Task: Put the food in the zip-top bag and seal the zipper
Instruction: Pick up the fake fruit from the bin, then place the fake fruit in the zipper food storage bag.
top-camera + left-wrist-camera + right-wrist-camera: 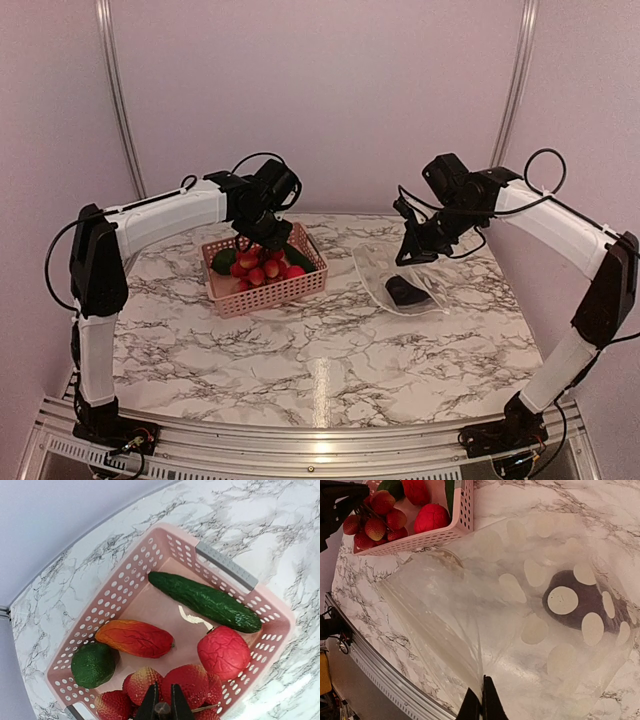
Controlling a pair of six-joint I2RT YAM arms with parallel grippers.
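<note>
While my left gripper [162,707] moves above the red pieces of the food [190,682], over the pink basket [125,580], its fingers are drawn nearly together; whether they pinch one I cannot tell. That basket, left of centre in the top view, also holds a long green piece [205,601] and an orange piece [135,637]. My right gripper [481,705] is clenched on the edge of the zip-top bag [520,645], right of centre on the marble table [320,370], with one dark piece [572,620] inside.
</note>
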